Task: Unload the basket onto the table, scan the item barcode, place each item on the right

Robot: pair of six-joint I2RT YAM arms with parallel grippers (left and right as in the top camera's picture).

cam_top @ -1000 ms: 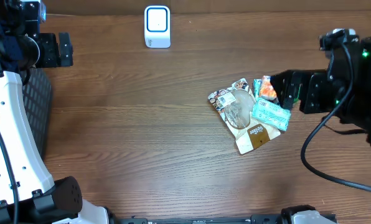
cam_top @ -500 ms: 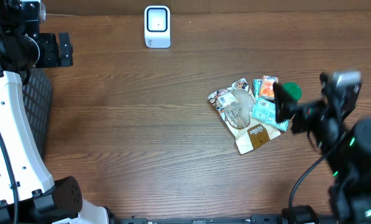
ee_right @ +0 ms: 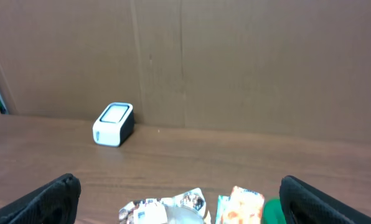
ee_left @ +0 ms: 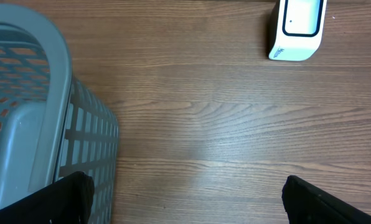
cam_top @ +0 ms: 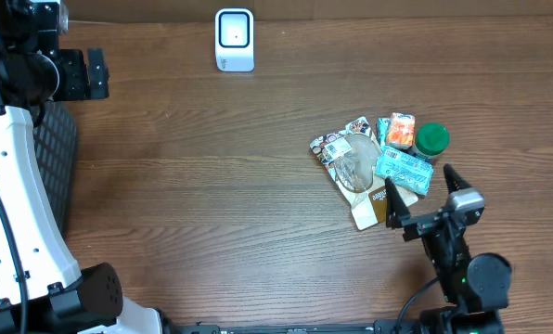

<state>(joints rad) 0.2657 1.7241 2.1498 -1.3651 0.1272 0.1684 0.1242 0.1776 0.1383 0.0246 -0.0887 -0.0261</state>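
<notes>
Farthest to the left of the scanner (cam_top: pixel 234 39), we see a grey basket (cam_top: pixel 58 158) at the edge of the surface (cam_top: pixel 212 186). The left fingers (cam_top: pixel 96 74) hang by the basket's far corner, also well left of the scanner. They are spread wide with nothing between them.

The white scanner stands on the brown wood near the far edge.

The items lie in one cluster to the right of the scanner and nearer to us, well apart from it. A snack pouch (cam_top: pixel 355 167) lies flat, and a teal packet (cam_top: pixel 405 172) overlaps its right side. An orange packet (cam_top: pixel 400 130) and a green-lidded jar (cam_top: pixel 432 139) sit on the cluster's far right side.

The right fingers (cam_top: pixel 394 202) are right of the scanner too, nearer still. They are opened wide and empty, with their tips at the cluster's near edge. They are well above it and do not touch it.
</notes>
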